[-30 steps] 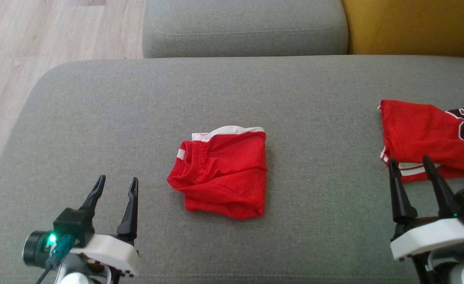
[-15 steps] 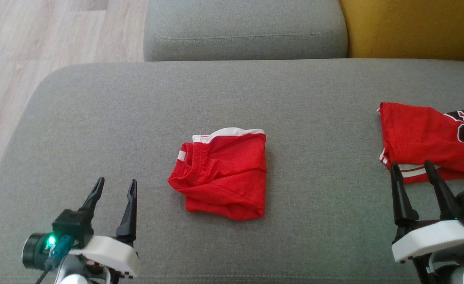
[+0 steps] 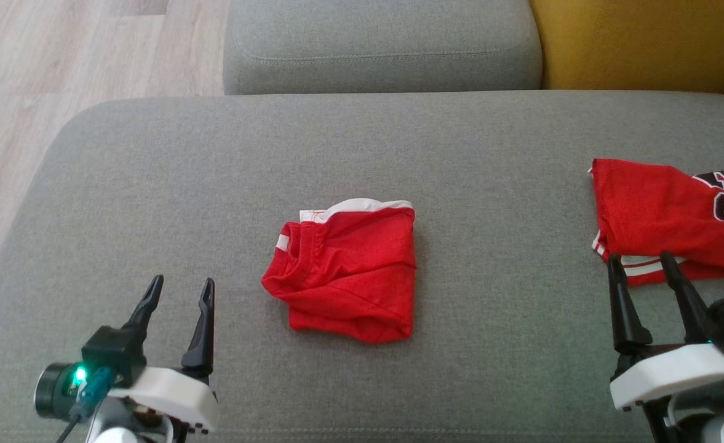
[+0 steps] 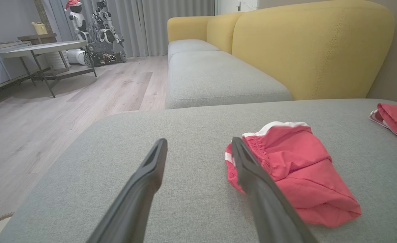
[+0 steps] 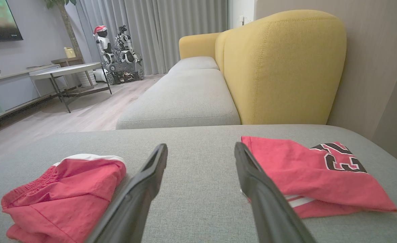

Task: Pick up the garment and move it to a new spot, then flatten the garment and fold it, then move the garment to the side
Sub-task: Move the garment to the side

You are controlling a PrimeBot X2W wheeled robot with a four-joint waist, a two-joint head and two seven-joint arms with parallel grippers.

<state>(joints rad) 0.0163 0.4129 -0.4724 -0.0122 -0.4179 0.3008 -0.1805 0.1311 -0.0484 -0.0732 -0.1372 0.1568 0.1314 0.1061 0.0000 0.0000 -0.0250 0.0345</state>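
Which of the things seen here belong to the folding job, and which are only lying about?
For the job: folded red shorts, probably; grey cushion under them; left tool and right tool, both open.
Lying about: red numbered jersey, yellow backrest, round table, wooden floor.

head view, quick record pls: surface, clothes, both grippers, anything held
surface: grey sofa seat, yellow backrest behind on the right, wood floor on the left
shorts: red with white trim, folded, mid-seat
jersey: red with a dark number, loosely folded, at the seat's right side
left gripper: open, empty, apart from the shorts, on their left
right gripper: open, empty, tips by the jersey's near edge, contact unclear
held: nothing
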